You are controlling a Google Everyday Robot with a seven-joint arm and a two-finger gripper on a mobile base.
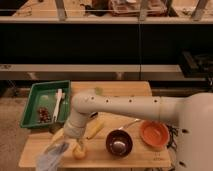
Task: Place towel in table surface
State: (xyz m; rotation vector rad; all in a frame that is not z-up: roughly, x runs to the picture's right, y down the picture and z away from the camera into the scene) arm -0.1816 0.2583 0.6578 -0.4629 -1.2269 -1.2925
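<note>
The towel (pixel 51 156) is a pale grey-blue crumpled cloth lying at the front left corner of the wooden table (pixel 140 159), partly over its edge. My gripper (pixel 62 141) is at the end of the white arm, which reaches in from the right. The gripper sits above and to the right of the towel, well clear of its top. The gripper's tips show below the arm's wrist.
A green tray (pixel 33 100) with a white utensil and small dark bits stands at the back left. A yellow round fruit (pixel 79 152) lies right of the towel. A yellow long object (pixel 95 129), a dark bowl (pixel 119 143) and an orange bowl (pixel 154 133) lie further right.
</note>
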